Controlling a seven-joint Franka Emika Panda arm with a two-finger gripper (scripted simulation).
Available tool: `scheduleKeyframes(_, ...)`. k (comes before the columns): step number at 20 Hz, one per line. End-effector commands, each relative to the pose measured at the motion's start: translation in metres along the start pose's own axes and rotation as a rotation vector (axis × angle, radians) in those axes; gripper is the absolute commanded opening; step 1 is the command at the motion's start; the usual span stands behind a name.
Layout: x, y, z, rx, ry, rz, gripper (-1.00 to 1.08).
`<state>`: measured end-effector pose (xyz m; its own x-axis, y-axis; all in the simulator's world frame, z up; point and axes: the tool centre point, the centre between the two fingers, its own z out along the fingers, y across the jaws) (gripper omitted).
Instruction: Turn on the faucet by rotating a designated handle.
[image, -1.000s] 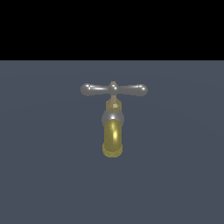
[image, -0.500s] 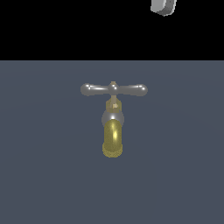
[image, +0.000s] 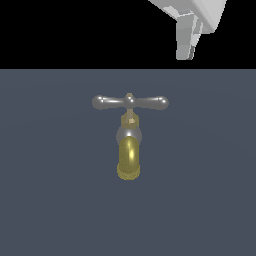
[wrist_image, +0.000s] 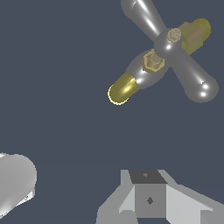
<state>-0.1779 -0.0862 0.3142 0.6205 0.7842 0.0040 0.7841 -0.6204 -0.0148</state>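
The faucet (image: 129, 145) stands mid-frame with its handle (image: 130, 102) level; the hand (image: 190, 37), upper right, is well apart, its spread unclear.

Sharp flat render, even dim light, bright glints on handle (image: 130, 102), no shadows

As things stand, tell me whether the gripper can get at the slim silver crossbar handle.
Probably yes: the gripper hangs apart from the slim silver crossbar handle, toward the exterior view's right, with nothing visible between them.
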Motion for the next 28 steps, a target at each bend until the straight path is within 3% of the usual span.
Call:
scheduleKeyframes(1, 0.002, 0.009, 0.011, -0.002, -0.002, -0.060, -1.00)
scheduleKeyframes(19, 0.028, 0.061, 0.085, -0.013, -0.010, -0.446, -1.00)
scheduleKeyframes(28, 0.042, 0.075, 0.108, -0.014, -0.010, -0.567, -1.00)
